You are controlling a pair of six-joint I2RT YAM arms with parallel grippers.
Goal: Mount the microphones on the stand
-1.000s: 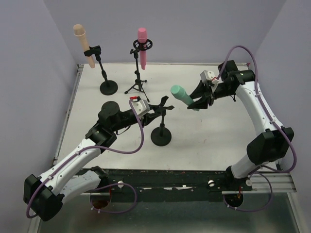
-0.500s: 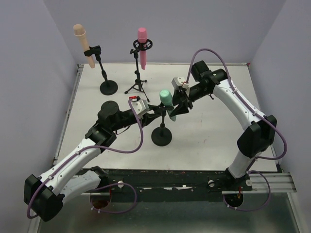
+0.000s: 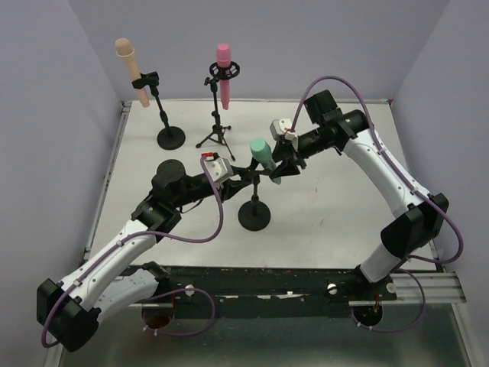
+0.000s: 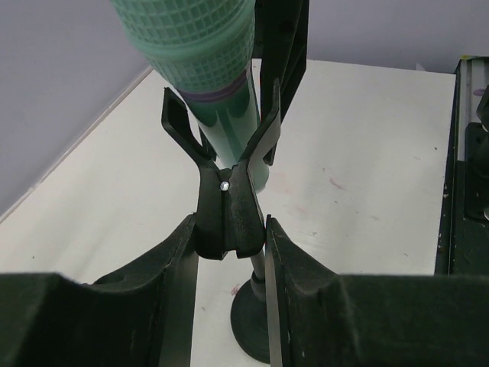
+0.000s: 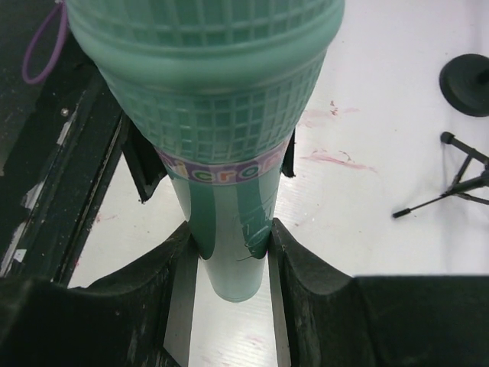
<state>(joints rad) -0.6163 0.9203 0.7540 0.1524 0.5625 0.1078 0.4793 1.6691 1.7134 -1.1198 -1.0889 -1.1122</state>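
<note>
My right gripper (image 3: 281, 170) is shut on the teal-green microphone (image 3: 263, 157), gripping its handle (image 5: 229, 252). The microphone is tilted and is held at the mouth of the black clip (image 4: 229, 153) of the near round-base stand (image 3: 253, 212). My left gripper (image 3: 246, 176) is shut on that clip's lower end (image 4: 228, 222), holding it from the left. The peach-beige microphone (image 3: 131, 69) is clipped in the far left round-base stand (image 3: 170, 138). The pink microphone (image 3: 224, 73) sits in the tripod stand (image 3: 217, 138).
The white table (image 3: 336, 214) is boxed by lilac walls at the back and sides. A black rail runs along its near edge. The tripod's leg (image 5: 451, 191) and a round base (image 5: 467, 84) show in the right wrist view.
My right arm carried the teal-green microphone left from mid-air over the table to the near stand's clip. In the last half second it only shifted slightly. The left arm held still.
</note>
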